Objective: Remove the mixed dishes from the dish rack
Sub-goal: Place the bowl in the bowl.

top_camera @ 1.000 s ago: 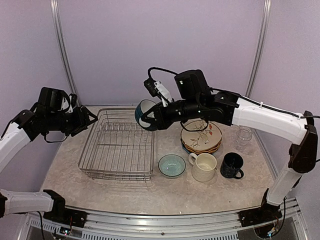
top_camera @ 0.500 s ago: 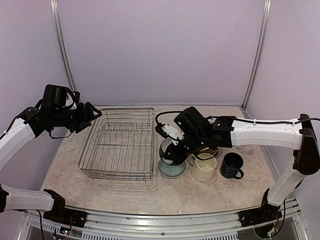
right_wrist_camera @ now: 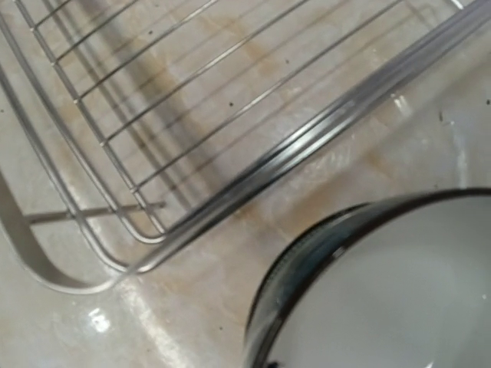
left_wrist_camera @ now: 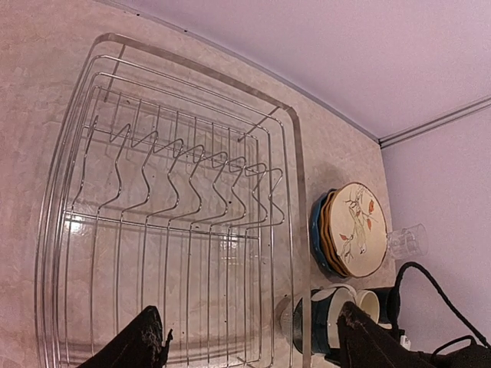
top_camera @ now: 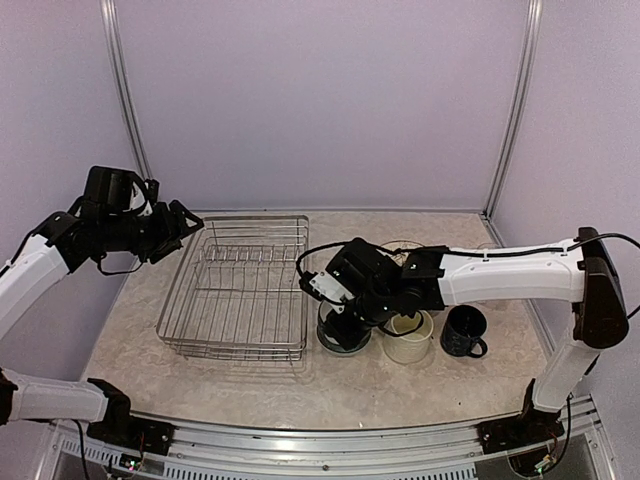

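The dish rack is a silver wire basket left of centre, with no dishes in it; it also shows in the left wrist view and the right wrist view. My right gripper is low beside the rack's near right corner, shut on the dark white-lined bowl. It holds that bowl down in the teal bowl, which is mostly hidden. My own fingers do not show in the right wrist view. My left gripper is open and empty, raised over the rack's far left corner.
The cream mug and the navy mug stand right of the bowls. The plate stack, cream floral plate on top, and a clear glass lie behind them. My right arm spans the right side of the table.
My right gripper carried the dark bowl from above the rack's right edge down and forward onto the teal bowl. My left arm rose slightly and has stayed nearly still since.
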`<control>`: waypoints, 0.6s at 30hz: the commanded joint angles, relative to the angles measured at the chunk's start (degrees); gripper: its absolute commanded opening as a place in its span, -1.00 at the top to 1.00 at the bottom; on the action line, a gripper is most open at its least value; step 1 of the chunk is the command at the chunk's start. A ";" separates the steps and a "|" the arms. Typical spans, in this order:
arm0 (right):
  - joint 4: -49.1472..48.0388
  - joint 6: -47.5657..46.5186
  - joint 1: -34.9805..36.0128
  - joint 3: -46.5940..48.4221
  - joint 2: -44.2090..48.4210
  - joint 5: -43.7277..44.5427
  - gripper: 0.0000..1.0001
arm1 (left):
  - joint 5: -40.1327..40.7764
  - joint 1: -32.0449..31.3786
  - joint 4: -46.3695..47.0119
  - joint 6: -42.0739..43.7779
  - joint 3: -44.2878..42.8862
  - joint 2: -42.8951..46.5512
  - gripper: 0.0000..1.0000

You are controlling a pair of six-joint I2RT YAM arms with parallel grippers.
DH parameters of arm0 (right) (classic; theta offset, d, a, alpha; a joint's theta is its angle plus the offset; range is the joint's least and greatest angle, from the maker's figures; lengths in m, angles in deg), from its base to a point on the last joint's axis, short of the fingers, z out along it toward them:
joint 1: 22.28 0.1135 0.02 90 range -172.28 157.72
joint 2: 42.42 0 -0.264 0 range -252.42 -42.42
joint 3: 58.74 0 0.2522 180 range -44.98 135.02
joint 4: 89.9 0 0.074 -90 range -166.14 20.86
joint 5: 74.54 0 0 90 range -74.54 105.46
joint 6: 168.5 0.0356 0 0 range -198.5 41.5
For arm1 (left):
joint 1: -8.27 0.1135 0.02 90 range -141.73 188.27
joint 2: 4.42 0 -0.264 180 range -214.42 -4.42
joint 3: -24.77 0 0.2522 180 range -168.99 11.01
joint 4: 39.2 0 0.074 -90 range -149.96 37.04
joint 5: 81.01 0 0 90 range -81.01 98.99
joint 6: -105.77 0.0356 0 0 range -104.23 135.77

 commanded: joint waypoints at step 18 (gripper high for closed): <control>-2.92 -0.88 -6.65 1.07 19.02 20.21 -1.00 | 3.22 0.90 -3.64 9.47 -13.31 2.97 -0.98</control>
